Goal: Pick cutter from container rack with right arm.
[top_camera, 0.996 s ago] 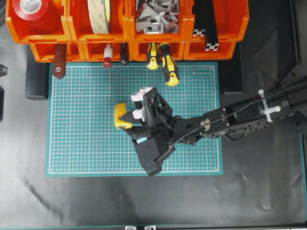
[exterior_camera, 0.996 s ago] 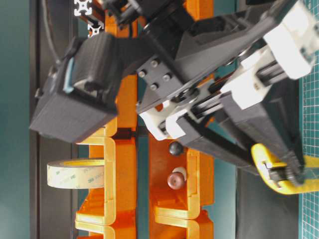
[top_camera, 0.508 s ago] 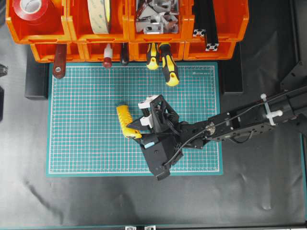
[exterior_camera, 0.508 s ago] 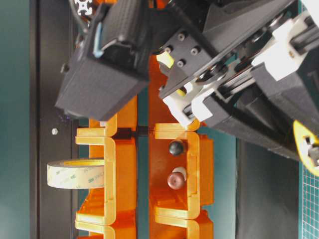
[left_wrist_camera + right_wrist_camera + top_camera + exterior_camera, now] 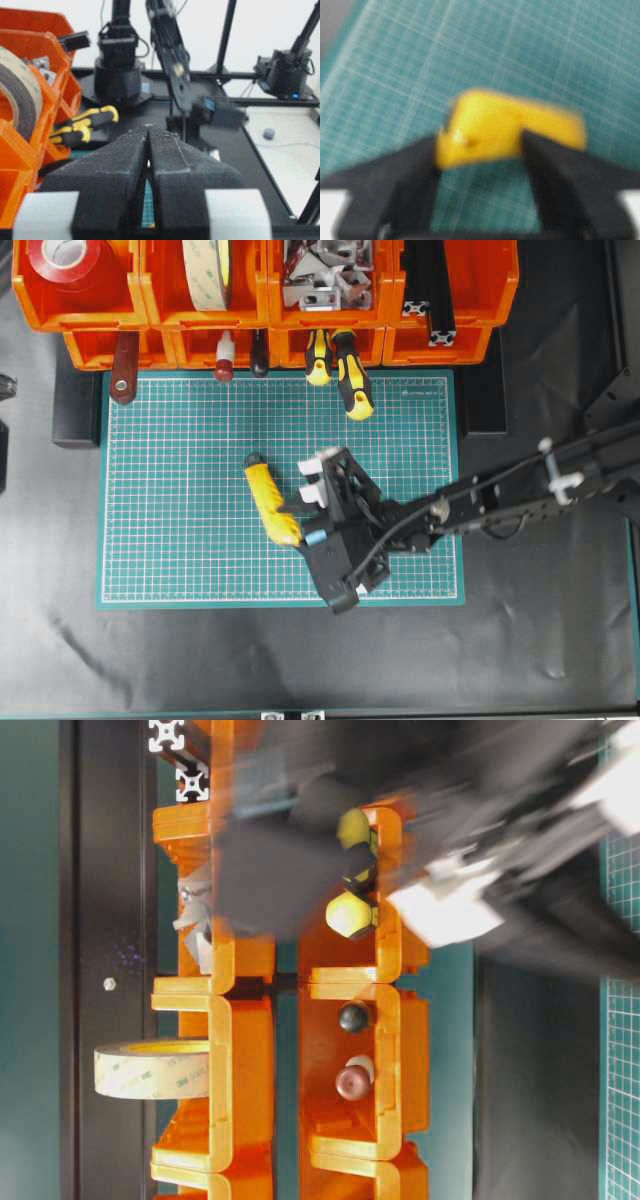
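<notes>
Over the green cutting mat [image 5: 180, 490], well clear of the orange container rack [image 5: 260, 300], the right gripper [image 5: 300, 515] grasps the near end of the yellow cutter [image 5: 268, 502], whose long axis runs away up-left from it toward the rack.

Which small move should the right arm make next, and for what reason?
Probably open the right end effector and back away. The cutter is already out of the container rack, lying low over the green mat, still between the fingers.
</notes>
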Tool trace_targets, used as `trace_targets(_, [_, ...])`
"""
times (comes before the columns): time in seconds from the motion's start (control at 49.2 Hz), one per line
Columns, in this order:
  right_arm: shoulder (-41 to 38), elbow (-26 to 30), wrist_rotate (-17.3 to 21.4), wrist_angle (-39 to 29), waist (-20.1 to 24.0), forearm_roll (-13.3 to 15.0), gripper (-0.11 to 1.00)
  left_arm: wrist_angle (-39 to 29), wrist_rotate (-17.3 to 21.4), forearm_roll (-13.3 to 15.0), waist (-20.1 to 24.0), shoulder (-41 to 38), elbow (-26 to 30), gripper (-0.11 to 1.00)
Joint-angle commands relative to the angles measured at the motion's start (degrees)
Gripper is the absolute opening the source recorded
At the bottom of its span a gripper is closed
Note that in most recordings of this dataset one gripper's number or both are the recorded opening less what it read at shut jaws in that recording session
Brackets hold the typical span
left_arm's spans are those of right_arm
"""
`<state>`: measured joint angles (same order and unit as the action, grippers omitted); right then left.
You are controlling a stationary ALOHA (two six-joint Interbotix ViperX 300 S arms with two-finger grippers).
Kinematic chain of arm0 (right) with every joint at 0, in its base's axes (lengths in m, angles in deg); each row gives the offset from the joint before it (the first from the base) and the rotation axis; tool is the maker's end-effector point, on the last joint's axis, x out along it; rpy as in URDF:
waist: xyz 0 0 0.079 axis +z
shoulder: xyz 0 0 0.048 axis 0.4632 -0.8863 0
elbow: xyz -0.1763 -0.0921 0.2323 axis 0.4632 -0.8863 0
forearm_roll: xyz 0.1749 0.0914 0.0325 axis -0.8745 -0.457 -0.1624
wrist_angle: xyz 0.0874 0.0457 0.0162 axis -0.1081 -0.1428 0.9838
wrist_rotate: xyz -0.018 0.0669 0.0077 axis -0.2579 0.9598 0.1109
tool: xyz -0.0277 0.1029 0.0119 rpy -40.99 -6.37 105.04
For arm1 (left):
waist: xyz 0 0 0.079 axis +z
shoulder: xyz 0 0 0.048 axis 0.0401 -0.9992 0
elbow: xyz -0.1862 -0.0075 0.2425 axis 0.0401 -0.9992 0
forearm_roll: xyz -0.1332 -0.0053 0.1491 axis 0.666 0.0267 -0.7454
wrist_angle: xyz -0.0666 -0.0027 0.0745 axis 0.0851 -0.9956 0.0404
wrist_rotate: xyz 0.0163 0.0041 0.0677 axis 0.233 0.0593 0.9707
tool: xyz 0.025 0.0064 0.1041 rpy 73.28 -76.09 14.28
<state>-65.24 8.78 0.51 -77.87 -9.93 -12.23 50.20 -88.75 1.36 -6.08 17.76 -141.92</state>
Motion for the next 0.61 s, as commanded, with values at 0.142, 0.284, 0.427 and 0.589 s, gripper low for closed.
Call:
trace_targets(0.142, [0.26, 0.18, 3.6, 1.05, 0.7, -0.53, 0.68, 0.09, -0.18, -0.09, 0.09, -0.88, 1.23, 0.0])
trace_targets(0.284, [0.35, 0.18, 6.33, 1.41, 0.79, -1.23, 0.74, 0.09, -0.18, -0.18, 0.18, -0.88, 1.32, 0.0])
trace_targets(0.427, [1.23, -0.44, 8.88, 1.32, 1.49, -1.41, 0.8, 0.09, -0.18, -0.18, 0.18, -0.79, 1.32, 0.0])
trace_targets(0.589, [5.01, -2.2, 10.81, -0.97, 2.02, -1.41, 0.8, 0.09, -0.18, -0.09, 0.09, -0.62, 1.32, 0.0])
